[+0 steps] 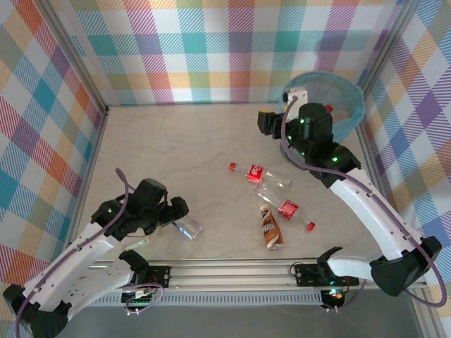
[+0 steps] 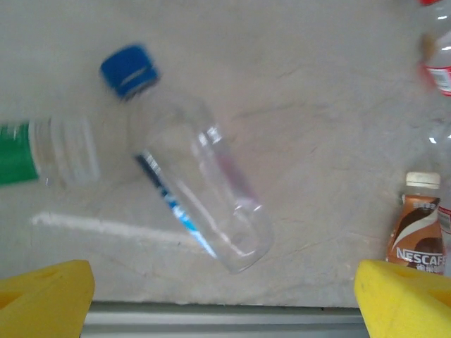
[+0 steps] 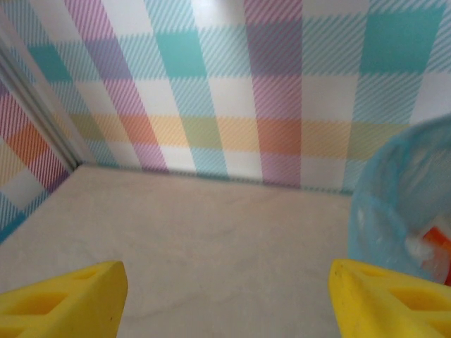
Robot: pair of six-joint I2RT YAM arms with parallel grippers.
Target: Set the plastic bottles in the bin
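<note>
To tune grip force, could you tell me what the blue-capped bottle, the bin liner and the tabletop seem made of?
Blue-capped bottle: thin clear glossy plastic; the tabletop shows through its wall.
Bin liner: thin translucent light-blue film, likely plastic; something red shows dimly through.
Tabletop: smooth matte beige with faint veins, perhaps marble-look laminate.

Green-labelled bottle (image 2: pixel 42 151) cut off at left edge, blue cap (image 2: pixel 129 69) blurred, bin (image 3: pixel 394 197) cropped at right edge.
</note>
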